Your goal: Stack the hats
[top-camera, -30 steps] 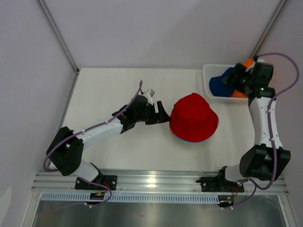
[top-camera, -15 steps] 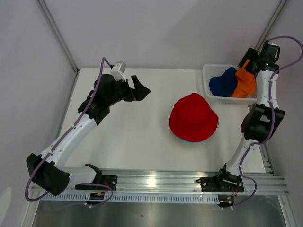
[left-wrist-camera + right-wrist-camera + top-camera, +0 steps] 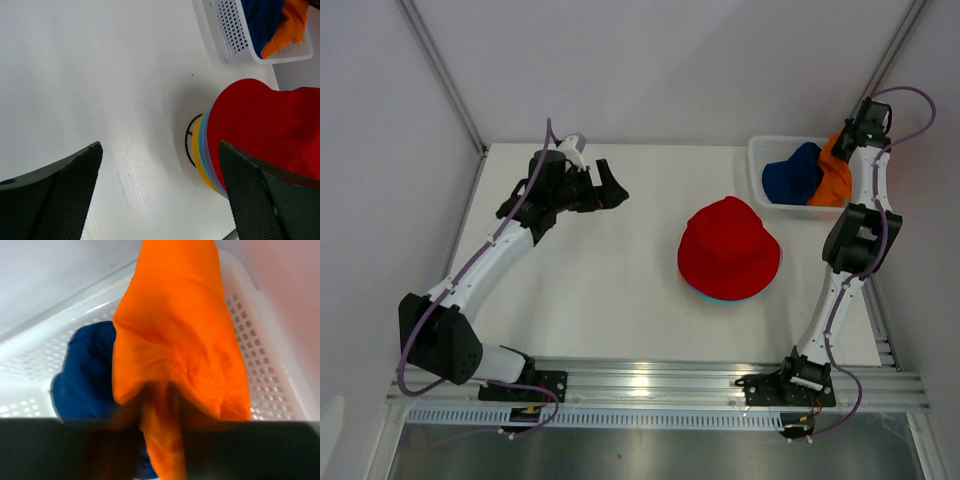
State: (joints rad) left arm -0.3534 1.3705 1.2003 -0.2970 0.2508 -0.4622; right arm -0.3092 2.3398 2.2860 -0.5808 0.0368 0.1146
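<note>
A red hat [image 3: 729, 247] tops a pile in mid-table; under it yellow [image 3: 199, 159], teal [image 3: 203, 150] and lavender [image 3: 214, 176] brims show. My left gripper [image 3: 612, 187] hangs open and empty, well to the left of the pile, with its fingers [image 3: 55, 195] wide apart. At the back right, my right gripper [image 3: 848, 138] is shut on the orange hat [image 3: 175, 340], which hangs over the basket. The dark blue hat [image 3: 790, 175] lies inside the basket beside it.
The white mesh basket [image 3: 760, 160] stands at the table's back right corner. A black wire stand [image 3: 189, 145] shows beneath the pile. Metal frame posts rise at both back corners.
My left arm drew back from the red hat to the back left, jaws opening fully. My right arm reached down into the basket and its jaws shut on the orange hat.
</note>
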